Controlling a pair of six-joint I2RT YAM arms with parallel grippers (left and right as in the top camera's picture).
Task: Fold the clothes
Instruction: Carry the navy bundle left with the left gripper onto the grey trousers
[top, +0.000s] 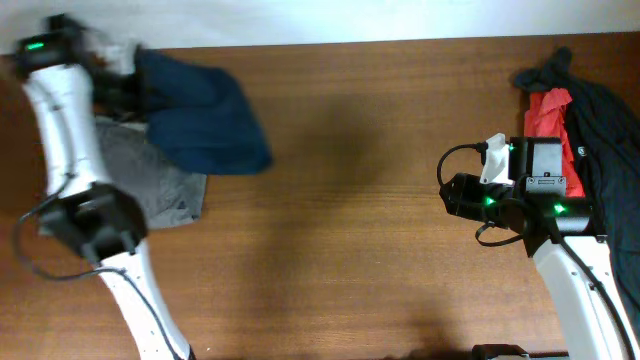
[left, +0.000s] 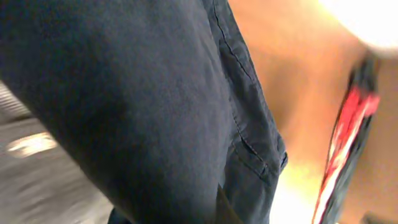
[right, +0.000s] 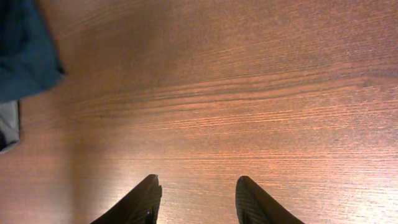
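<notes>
- The left gripper (top: 115, 88), at the brown wooden table's (top: 350, 230) far-left corner, appears clenched on the soft navy blue garment (top: 205, 120), which swings in the air partly over flat grey fabric shorts (top: 150, 190).
- Likely step: laying the navy piece out at the table's left edge.
- The right gripper (right: 198, 183) hovers released and empty over the table's right-middle. Next, it probably stays where it is.
- A crumpled red shirt (top: 548, 110) and a black garment (top: 605, 140) wait at the table's right end.

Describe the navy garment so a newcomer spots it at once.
Look at the wooden table's top-left corner in the overhead view, by the left arm. The navy garment is held in the air there, partly over the grey garment. It is the only dark blue piece; the red shirt and black garment sit far right.
</notes>
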